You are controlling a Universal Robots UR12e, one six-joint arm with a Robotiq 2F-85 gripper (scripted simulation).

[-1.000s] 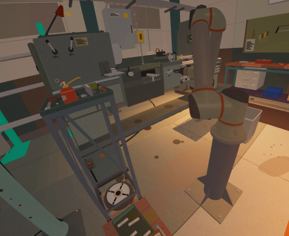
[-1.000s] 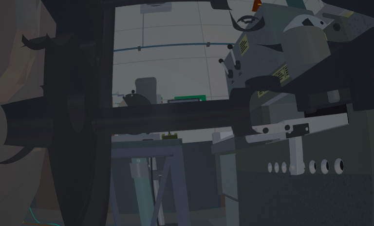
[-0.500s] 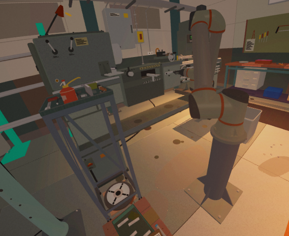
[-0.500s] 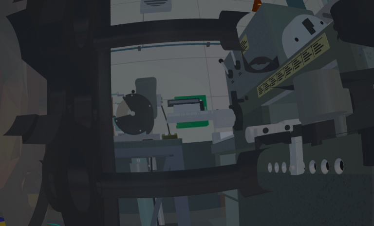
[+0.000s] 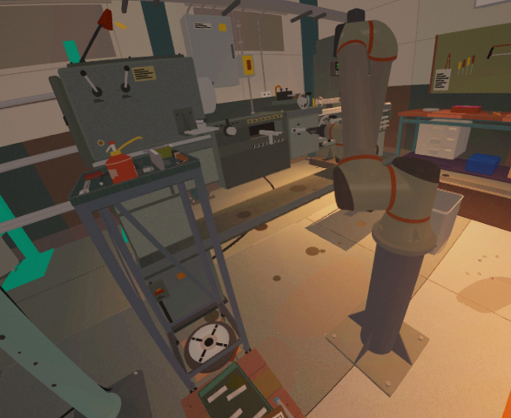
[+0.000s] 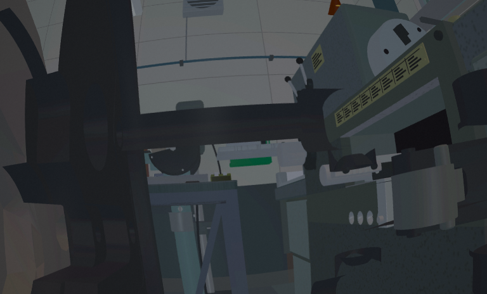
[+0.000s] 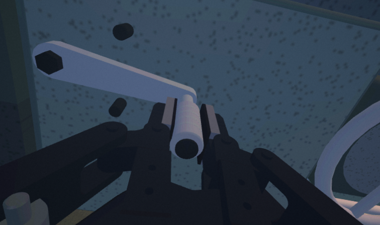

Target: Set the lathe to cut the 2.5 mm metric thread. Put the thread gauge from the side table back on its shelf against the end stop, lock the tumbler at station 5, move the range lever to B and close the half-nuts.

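Note:
My gripper (image 7: 187, 119) sits at the lathe apron, far along the bed behind the arm in the side camera. Between its fingers stands the pale cylindrical handle (image 7: 187, 127) of the half-nut lever (image 7: 112, 74). The lever is a flat pale arm. It runs up and left to a dark hex pivot (image 7: 49, 62) on the speckled apron face. Two short dark stop pins (image 7: 122, 31) (image 7: 117, 107) stick out of the face, one above and one below the arm. The tumbler (image 5: 271, 135) and its row of station holes (image 5: 268, 144) lie on the gearbox front. The gripper is closed on the lever handle.
A pale handwheel rim (image 7: 339, 161) curves close on the right of the gripper. The side table (image 5: 134, 180) stands in front of the headstock and carries a red oil can (image 5: 120, 164) and small items. A workbench (image 5: 467, 117) lines the right wall.

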